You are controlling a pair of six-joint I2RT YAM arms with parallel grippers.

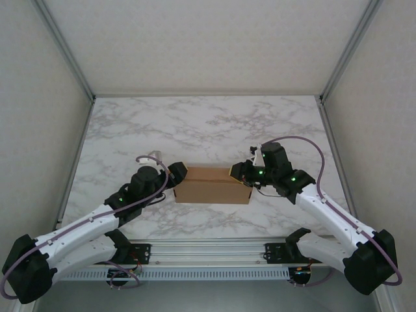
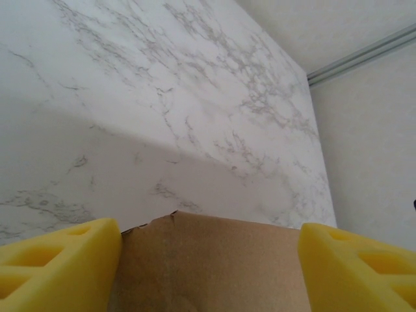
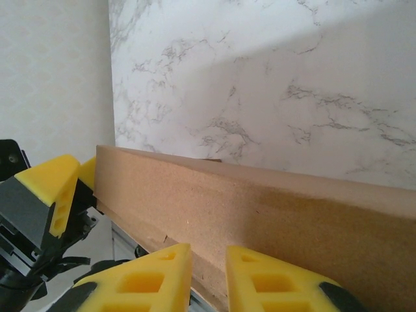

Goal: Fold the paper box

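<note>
Roughly formed already, the box (image 1: 213, 186) sits mid-table (image 1: 195, 123) between the arms, so I judge this the closing step on its long wall. Left gripper (image 2: 208, 227) is spread wide and clamped across the box's left end, bracing it. Right gripper (image 3: 208, 250) is nearly pressed together, just opening at the box's right end. Next likely needs that wall pressed along its crease while the left holds firm.

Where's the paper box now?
In the top view, the paper box sits centrally on the table, the left gripper at its left end and the right gripper at its right end.
</note>
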